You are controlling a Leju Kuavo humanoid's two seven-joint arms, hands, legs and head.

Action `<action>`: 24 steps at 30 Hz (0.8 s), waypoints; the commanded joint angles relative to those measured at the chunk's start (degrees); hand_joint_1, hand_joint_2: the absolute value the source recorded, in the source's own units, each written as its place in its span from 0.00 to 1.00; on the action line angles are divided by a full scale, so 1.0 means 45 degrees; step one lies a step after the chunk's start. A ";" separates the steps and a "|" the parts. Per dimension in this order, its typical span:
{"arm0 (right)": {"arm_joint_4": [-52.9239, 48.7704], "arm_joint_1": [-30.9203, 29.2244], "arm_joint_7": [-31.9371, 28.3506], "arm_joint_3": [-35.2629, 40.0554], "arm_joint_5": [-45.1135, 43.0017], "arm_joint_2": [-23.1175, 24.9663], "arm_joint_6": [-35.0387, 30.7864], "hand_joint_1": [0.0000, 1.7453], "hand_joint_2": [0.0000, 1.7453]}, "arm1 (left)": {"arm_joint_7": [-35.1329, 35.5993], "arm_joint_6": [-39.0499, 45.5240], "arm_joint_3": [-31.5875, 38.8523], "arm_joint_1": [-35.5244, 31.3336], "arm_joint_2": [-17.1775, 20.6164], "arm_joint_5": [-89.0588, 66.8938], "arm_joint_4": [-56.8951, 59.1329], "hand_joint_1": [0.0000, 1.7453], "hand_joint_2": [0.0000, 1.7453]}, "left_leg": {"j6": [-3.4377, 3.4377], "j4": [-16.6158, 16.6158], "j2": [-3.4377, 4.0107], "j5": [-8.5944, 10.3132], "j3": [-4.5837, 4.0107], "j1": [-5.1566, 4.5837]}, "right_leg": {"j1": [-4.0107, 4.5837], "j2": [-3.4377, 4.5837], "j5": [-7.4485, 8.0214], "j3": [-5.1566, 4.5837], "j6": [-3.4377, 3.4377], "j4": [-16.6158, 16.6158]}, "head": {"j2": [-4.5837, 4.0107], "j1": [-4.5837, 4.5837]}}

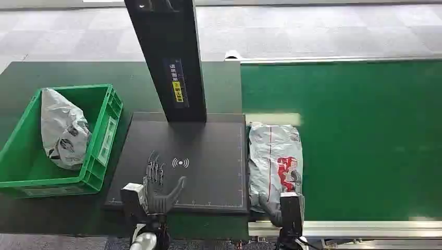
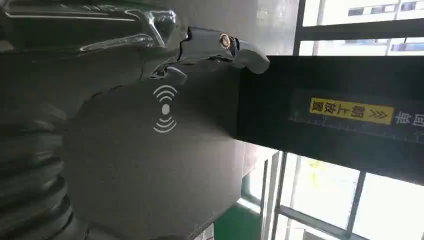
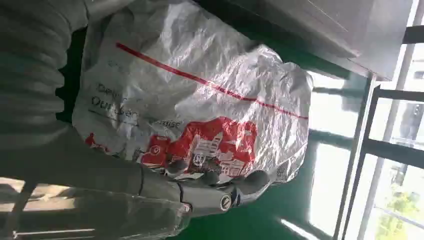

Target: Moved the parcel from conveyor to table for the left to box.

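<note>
The right hand [image 1: 279,207] fingers [image 3: 210,177] curl onto the parcel [image 1: 274,161], which stretches lengthwise away from them; the left hand [image 1: 156,190] waits spread, holding nothing.

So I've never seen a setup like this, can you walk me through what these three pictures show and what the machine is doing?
This is a humanoid robot with two arms. The wide picture is from its head, looking down. The other two come from cameras at its wrists, so they look turned sideways.

On the right is a green conveyor carrying a grey parcel with red print. The right hand has its fingers against that parcel's edge; whether it grips it yet is unclear.

In the middle lies a dark scanning pad under a black post. The left hand rests open over the pad, holding nothing.

On the left, a green crate already holds another grey bag.
</note>
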 commanded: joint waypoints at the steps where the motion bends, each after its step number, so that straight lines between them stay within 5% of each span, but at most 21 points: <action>1: 0.0217 -0.0289 0.0020 -0.0179 -0.0045 0.0009 0.0057 0.00 1.00 | 0.0029 -0.0023 0.0105 -0.0298 0.0099 -0.0009 0.0646 0.00 1.00 | 0.0010 -0.0011 0.0010 -0.0003 0.0028 0.0003 | 0.0011 -0.0024 -0.0002 0.0033 -0.0015 -0.0017 | 0.0000 0.0000; 15: 0.1274 -0.0583 0.0880 -0.0453 0.1031 -0.0785 -0.0448 0.00 1.00 | 0.0029 0.0046 -0.0042 0.0146 -0.0225 0.0281 -0.0016 0.00 1.00 | 0.0016 -0.0016 0.0001 -0.0004 0.0038 0.0002 | 0.0010 -0.0034 -0.0003 0.0050 -0.0010 -0.0029 | 0.0000 0.0000; 19: 0.3123 -0.1708 0.3999 -0.0880 0.1699 -0.1329 0.2923 0.00 1.00 | 0.0029 0.1535 -0.1442 0.0109 -0.0049 -0.0644 -0.0085 0.00 1.00 | 0.0019 -0.0013 0.0001 -0.0001 0.0033 -0.0003 | 0.0004 -0.0030 0.0001 0.0047 -0.0005 -0.0029 | 0.0000 0.0005; 24: 0.4913 -0.2645 0.4558 -0.1566 0.1582 -0.1413 0.4150 0.00 1.00 | 0.0029 0.1795 -0.1820 0.0284 -0.0067 -0.0702 -0.0256 0.00 1.00 | 0.0010 -0.0009 0.0007 0.0002 0.0032 -0.0004 | 0.0000 -0.0018 0.0006 0.0038 -0.0004 -0.0020 | 0.0000 -0.0005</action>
